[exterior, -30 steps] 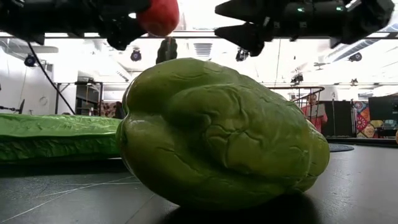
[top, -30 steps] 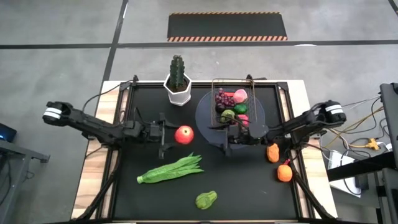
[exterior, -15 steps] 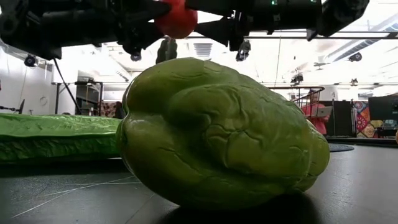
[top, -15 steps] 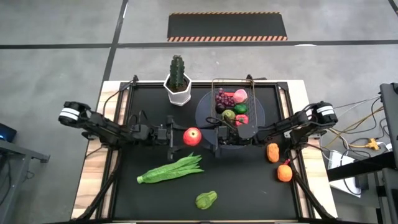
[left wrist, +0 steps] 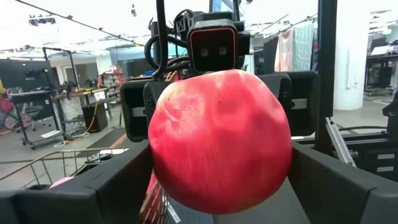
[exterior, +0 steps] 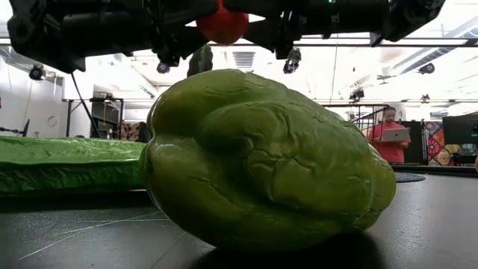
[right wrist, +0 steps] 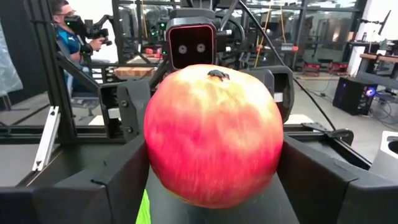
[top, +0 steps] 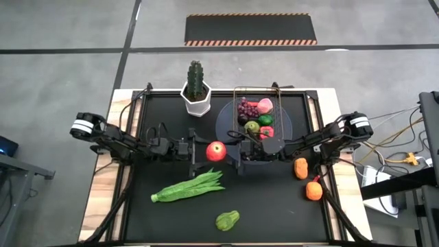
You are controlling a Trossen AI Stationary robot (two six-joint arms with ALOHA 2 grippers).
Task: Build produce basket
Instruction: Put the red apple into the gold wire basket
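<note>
The left end effector (top: 209, 150) was clenched on a red fruit (top: 216, 150), holding it above the surface (top: 274, 206) just in front of the basket (top: 235, 110) and a little to its left. The right end effector (top: 234, 149) faced it from the basket's side and met the same fruit head-on. In the right wrist view the fruit (right wrist: 213, 135) filled the gap between that arm's dark parts. Whether the right end effector gripped it, I could not tell. In the left wrist view the fruit (left wrist: 221, 140) sat likewise, with the other arm's camera housing right behind it.

The basket stood on a grey plate (top: 223, 123). It held purple grapes (top: 246, 108), a pink peach (top: 265, 105), two green pieces (top: 252, 126) and a tomato (top: 267, 132). Left of the basket stood a cactus (top: 196, 85) in a white pot. To the right and in front of the basket, two orange pieces (top: 300, 168) lay near the surface's edge. The green beans (top: 188, 185) lay well in front of the basket to its left. A lumpy green piece (top: 227, 220) lay farther still, near the front edge, and filled the low view (exterior: 261, 161). In that view the red fruit (exterior: 222, 24) showed overhead. A person (exterior: 390, 134) with a laptop stood in the room beyond.
</note>
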